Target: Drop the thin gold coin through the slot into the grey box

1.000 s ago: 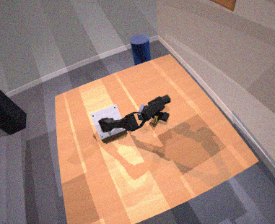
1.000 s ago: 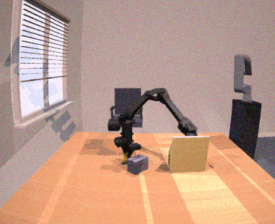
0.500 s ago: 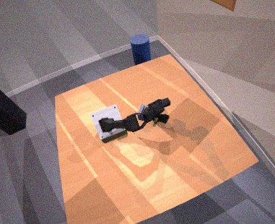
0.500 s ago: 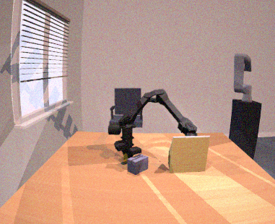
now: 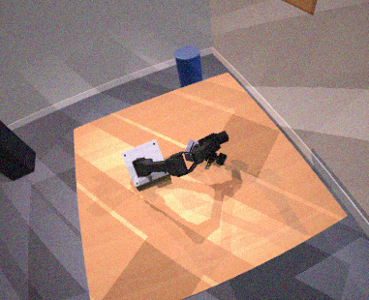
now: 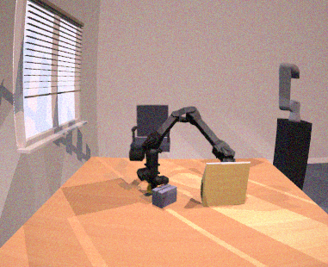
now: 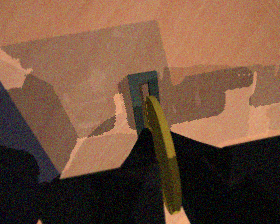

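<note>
The thin gold coin [image 7: 163, 150] stands edge-on between my two dark fingers in the wrist view. My gripper [image 7: 150, 133] [image 6: 151, 182] [image 5: 210, 162] is shut on it, low over the table. The shallow dark-green holder [image 7: 137, 95] lies on the table just beyond the coin. From the exterior view a small yellow bit of the coin [image 6: 148, 188] shows under the fingers. The closed grey box [image 6: 164, 195] stands right beside the gripper, toward that camera, and shows as a dark blue-grey wall at the left of the wrist view [image 7: 11, 130]. Its slot is not visible.
The arm's base sits on a white plate [image 5: 141, 156]. The plate's tan side shows to the right of the box. A blue cylinder [image 5: 188, 65] stands off the table's far corner. A dark cabinet [image 6: 292, 151] and a chair [image 6: 151, 118] stand beyond the table.
</note>
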Motion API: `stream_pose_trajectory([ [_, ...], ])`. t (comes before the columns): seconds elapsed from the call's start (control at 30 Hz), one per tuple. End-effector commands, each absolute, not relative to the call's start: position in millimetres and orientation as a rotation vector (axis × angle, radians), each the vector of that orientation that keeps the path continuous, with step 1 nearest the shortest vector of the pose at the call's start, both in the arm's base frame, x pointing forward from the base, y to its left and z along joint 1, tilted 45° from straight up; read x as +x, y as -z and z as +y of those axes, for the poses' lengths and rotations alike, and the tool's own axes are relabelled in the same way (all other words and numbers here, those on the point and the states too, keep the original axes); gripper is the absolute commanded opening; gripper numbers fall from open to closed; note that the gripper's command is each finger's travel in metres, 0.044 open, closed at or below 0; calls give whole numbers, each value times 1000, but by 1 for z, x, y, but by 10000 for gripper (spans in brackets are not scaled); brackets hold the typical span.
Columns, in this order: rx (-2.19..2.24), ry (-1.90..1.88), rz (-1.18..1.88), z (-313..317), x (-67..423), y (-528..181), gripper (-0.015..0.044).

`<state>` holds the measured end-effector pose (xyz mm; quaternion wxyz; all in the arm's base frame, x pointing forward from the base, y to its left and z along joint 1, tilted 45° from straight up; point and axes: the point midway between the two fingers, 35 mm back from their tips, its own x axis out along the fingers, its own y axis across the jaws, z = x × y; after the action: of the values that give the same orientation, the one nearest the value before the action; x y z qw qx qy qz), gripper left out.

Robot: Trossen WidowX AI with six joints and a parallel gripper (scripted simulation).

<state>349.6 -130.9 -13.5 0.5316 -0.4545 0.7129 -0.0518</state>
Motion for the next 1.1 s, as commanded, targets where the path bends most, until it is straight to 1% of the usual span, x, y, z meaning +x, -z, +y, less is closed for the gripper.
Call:
stream_pose_trajectory([
  [0.0,-1089,122,1702,-131,349,13,0],
  [1.07,-1085,117,1701,-75,354,-41,0],
])
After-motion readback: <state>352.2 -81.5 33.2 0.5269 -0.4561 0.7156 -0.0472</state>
